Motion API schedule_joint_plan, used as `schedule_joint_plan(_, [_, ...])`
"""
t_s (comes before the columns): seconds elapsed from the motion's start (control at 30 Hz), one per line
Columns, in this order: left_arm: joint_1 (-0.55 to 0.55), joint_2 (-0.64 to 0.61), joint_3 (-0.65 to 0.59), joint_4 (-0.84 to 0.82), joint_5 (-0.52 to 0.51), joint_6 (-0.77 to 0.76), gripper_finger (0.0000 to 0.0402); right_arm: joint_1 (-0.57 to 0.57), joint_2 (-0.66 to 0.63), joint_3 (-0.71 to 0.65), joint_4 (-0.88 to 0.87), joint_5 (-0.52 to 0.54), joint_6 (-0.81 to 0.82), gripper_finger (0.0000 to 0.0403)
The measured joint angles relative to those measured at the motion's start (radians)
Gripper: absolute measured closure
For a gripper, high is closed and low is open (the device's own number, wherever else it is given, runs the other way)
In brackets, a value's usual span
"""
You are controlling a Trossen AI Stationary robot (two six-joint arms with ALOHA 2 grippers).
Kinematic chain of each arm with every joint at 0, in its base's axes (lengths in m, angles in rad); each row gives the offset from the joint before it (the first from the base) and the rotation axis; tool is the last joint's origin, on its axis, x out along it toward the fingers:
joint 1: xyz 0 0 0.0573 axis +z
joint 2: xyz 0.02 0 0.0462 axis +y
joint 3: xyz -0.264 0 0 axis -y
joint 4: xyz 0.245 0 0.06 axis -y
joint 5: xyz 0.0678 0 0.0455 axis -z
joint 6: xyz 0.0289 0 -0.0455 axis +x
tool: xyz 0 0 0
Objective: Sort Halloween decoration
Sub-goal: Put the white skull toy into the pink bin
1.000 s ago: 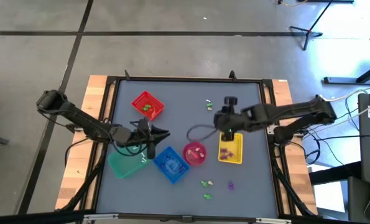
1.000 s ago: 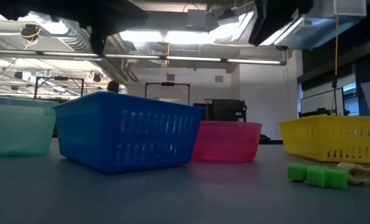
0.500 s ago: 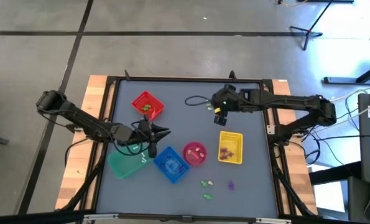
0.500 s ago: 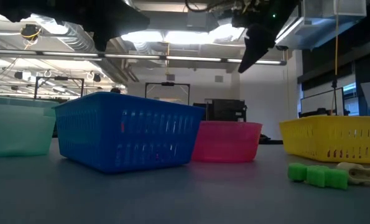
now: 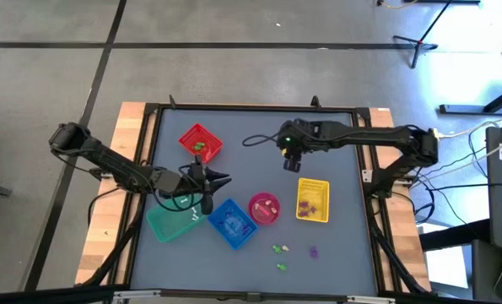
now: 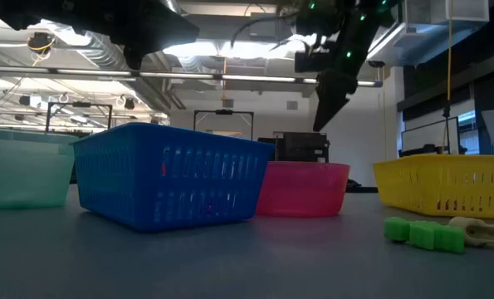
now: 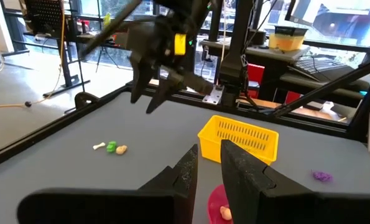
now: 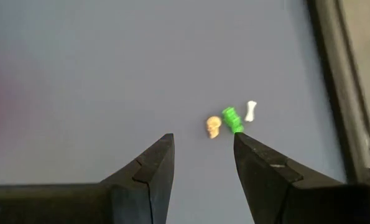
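The right gripper (image 8: 200, 168) hangs above the far middle of the grey bench (image 5: 242, 127), its jaws parted and empty, over three tiny trinkets lying close together in a short row: a cream skull (image 8: 214, 127), a ribbed green piece (image 8: 232, 119) and a small white bone (image 8: 250, 111). The green piece's long axis runs across the line of the row; the bone's runs across it too. More green and purple trinkets (image 5: 282, 250) lie near the bench's front edge, below the yellow plastic basket (image 5: 313, 201). The left gripper (image 7: 208, 163) waits between the red basket (image 5: 200, 142) and the blue basket (image 5: 233, 223), jaws nearly closed, holding nothing. No writing is legible.
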Motion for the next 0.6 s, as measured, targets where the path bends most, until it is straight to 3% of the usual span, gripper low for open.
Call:
schedule_joint_plan(0.43, [0.000, 0.000, 0.000, -0.002, 0.000, -0.002, 0.0346, -0.077, 0.185, 0.000, 0.086, -0.036, -0.112, 0.0237])
schedule_joint_plan(0.6, [0.000, 0.000, 0.000, -0.003, 0.000, 0.006, 0.0346, -0.138, 0.231, 0.000, 0.110, -0.039, 0.017, 0.0237])
